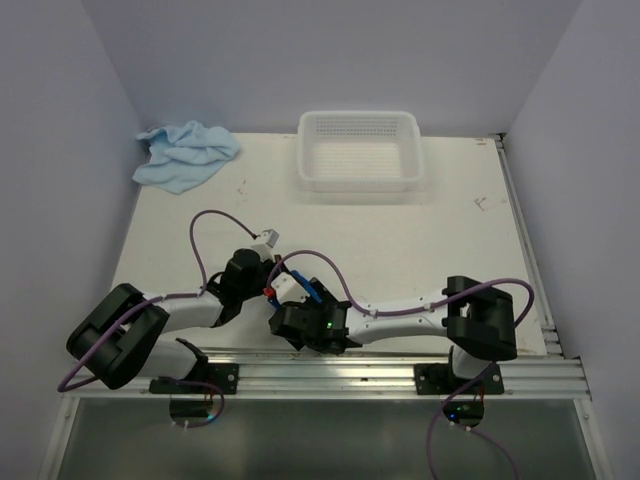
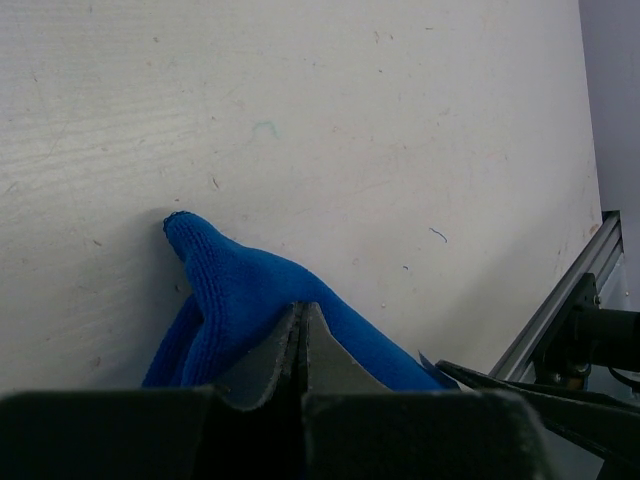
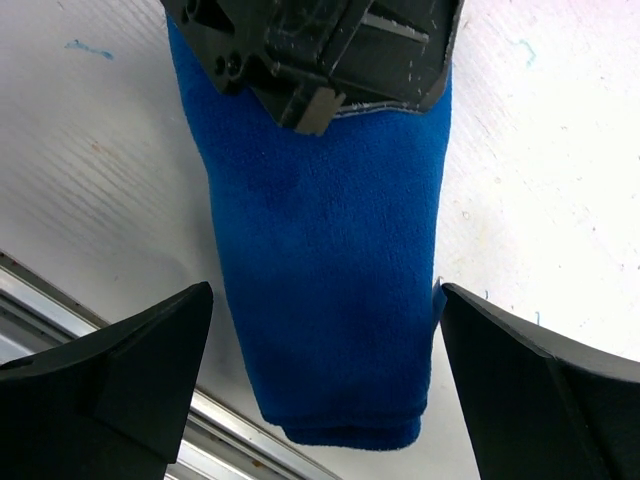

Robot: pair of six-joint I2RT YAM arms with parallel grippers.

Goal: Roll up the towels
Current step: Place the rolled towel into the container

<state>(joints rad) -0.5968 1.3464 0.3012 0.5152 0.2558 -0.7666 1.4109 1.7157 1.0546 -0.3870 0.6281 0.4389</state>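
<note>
Tightly, left fingers [image 2: 268, 368] pinch dark towel [image 2: 235, 290].

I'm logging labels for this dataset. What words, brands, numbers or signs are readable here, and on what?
None: no readable word, number or logo shows in any view. The dark blue towel, pale blue towel, basket and table carry no print. Small teal scribbles on the table are marks, not letters.

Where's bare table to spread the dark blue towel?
Widest bare patch: right side of the table, between the white basket, the right edge rail and the right arm. Narrower band mid-table, basket to grippers. Crowded: near centre, left gripper and right gripper around the dark blue towel; far-left corner, the pale blue towel.
</note>
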